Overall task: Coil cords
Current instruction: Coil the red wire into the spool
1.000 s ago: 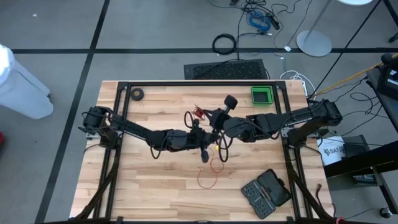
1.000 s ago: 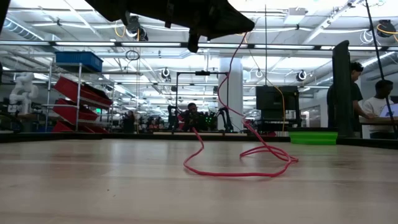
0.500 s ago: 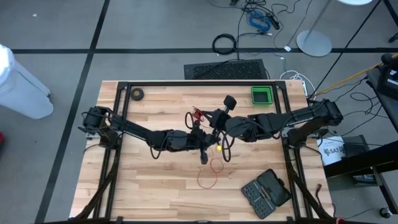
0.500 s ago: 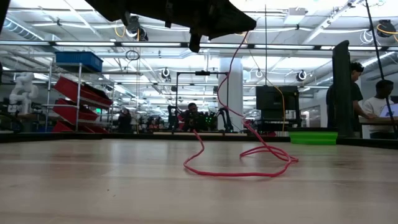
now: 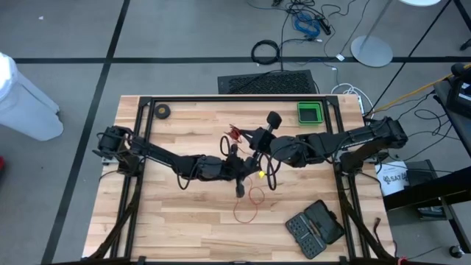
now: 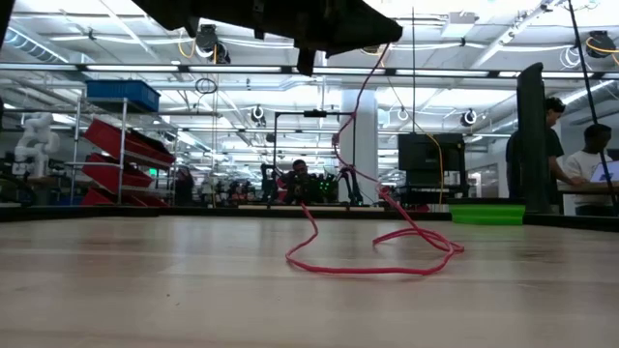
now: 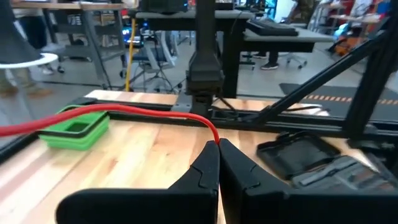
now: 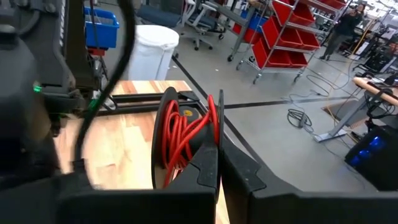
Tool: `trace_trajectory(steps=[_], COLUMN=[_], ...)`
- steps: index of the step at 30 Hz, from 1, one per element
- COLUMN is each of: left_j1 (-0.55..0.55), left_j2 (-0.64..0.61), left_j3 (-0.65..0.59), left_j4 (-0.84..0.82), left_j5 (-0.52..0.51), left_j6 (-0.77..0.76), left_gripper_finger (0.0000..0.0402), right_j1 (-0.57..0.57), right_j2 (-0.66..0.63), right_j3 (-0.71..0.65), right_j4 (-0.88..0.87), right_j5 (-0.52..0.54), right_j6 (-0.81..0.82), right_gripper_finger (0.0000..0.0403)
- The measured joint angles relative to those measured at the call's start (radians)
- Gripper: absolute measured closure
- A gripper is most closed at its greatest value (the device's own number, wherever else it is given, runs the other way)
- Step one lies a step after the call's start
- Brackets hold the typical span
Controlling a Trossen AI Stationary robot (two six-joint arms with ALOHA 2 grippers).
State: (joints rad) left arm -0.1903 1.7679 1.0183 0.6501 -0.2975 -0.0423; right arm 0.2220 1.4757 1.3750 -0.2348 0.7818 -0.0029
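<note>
The red cord lies in loose loops on the table and rises from them up to the grippers. Part of it is wound on a small black reel. The high view shows the loops near the table's middle. My left gripper is shut on the cord above the table's middle. My right gripper is shut on the reel, just beyond the left one. My left gripper pinches the red cord between its two fingertips, held about level and pointing toward the table's right side. From the fingers one stretch runs off sideways through the air. My right gripper pinches one black flange of the reel between its fingers, at the flange's rim. It points toward the table's left side, slanting a little down. The reel is lifted clear of the table, standing on edge, with red turns between its flanges.
A green bin stands at the table's far right, a small black ring-shaped roll at the far left, an open black case at the near right. People stand beyond the table.
Both grippers have stayed in place, each rolling slightly. The hanging stretch of cord has swayed a little; the loops on the table lie as before.
</note>
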Motion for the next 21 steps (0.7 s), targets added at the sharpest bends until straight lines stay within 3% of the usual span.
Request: trace_trajectory(steps=[12, 21], left_j1=[0.037, 0.036], left_j2=[0.048, 0.049], left_j3=[0.001, 0.009], left_j4=[0.104, 0.157], left_j5=[-0.012, 0.078], left_j6=[0.001, -0.001], left_gripper_finger=[0.0402, 0.0402], right_j1=[0.029, 0.029], right_j2=[-0.014, -0.014], right_j3=[0.0, 0.0], right_j4=[-0.001, -0.012], right_j5=[-0.003, -0.076], right_j6=[0.008, 0.024], right_gripper_finger=[0.0403, 0.0403])
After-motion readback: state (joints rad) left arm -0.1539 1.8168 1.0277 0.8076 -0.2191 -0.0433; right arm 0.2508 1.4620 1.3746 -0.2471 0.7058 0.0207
